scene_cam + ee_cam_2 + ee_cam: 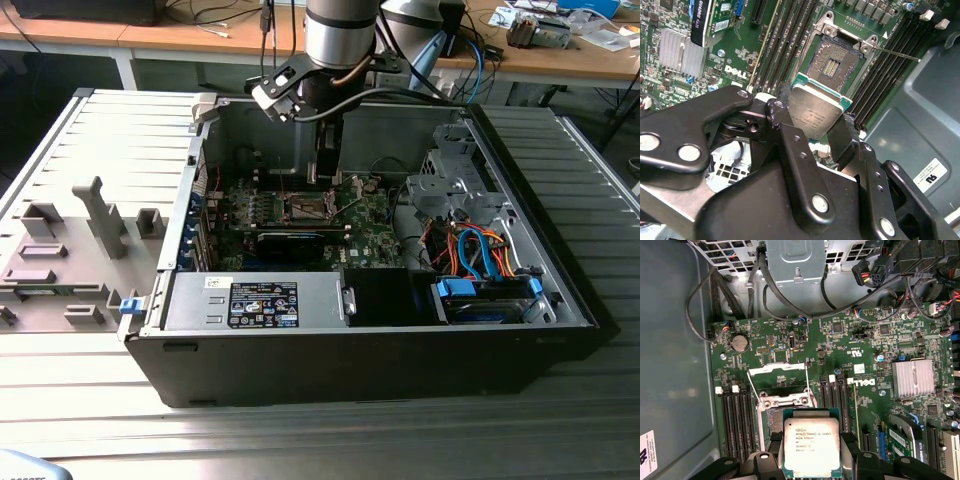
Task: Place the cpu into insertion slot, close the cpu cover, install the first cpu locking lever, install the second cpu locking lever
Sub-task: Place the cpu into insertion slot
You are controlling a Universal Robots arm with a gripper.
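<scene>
The arm (338, 30) came straight down from above into the open computer case (350, 350), its wrist upright and the gripper (322, 180) pointing down at the green motherboard (375, 228). It hung low inside the case, just above the board and close to the insertion slot (305, 207), on the far side of the black graphics card (290, 240) in the exterior view.

In the second wrist view the gripper (814, 117) had its two black fingers (842, 135) drawn in against opposite edges of the cpu (812, 107), pinching the chip between them. The chip's silvery top face was turned towards the camera, its greenish rim showing along the edge.

The insertion slot (832, 62) lay bare, its dark centre and gold contacts uncovered, and the cpu was held beside it rather than seated in it. A thin locking lever (897, 53) stuck out from one corner of the slot.

From the first wrist view the cpu (811, 447) sat between the fingers (852, 445) and overlapped one side of the slot (785, 401). The cpu cover (776, 369) stood swung open on the slot's other side. Rows of dark memory slots (737, 415) ran along both sides of the slot, and a finned heatsink (912, 378) sat well apart.
</scene>
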